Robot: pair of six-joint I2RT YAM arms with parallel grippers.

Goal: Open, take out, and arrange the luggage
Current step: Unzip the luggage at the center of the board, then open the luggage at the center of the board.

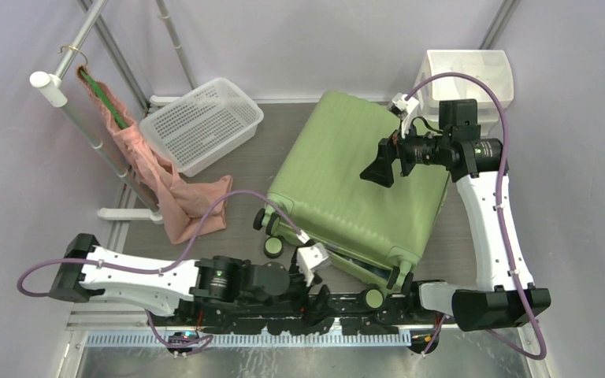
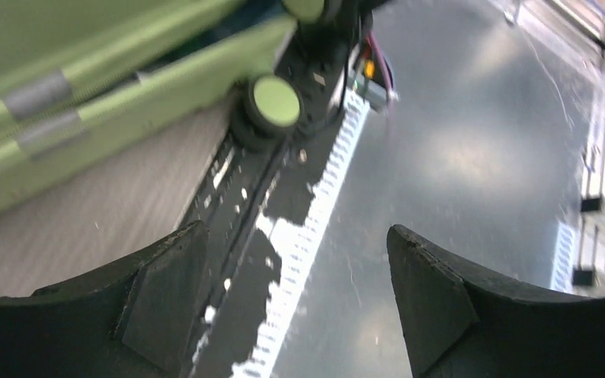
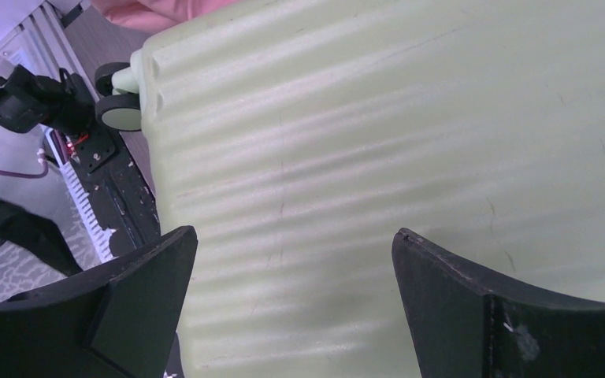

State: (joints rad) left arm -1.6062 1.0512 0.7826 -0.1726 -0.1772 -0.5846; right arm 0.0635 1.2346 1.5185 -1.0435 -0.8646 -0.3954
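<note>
— Where is the luggage from where you stand?

— The light-green ribbed hard-shell suitcase (image 1: 354, 185) lies flat on the grey table (image 1: 256, 169), a little right of the middle and turned at an angle. Its wheeled end points toward the near edge. A black wheel with a green cap (image 2: 274, 101) sits right by the black rail (image 1: 347, 315) that runs along the near side.

— Is it open?

— The ribbed shell faces up. At the near end a dark line shows between the two halves, but that wrist view is blurred, so I cannot tell whether it is unzipped.

— And the arms?

— The right gripper (image 1: 378, 167) hangs over the far right part of the shell with its jaws spread wide and nothing between them, only green ribs below. Whether it touches the surface I cannot tell. The left gripper (image 2: 295, 236) is low at the near edge, just left of the suitcase's near wheels. Its jaws are also parted and empty, and point along the rail.

— Anything else around?

— A white mesh plastic basket (image 1: 201, 124) sits far left of the suitcase, apart from it. A pink cloth (image 1: 181, 193) hangs from a rack on the left and trails onto the table. A white plastic bin (image 1: 473, 71) stands in the far right corner, just beyond the suitcase.
</note>
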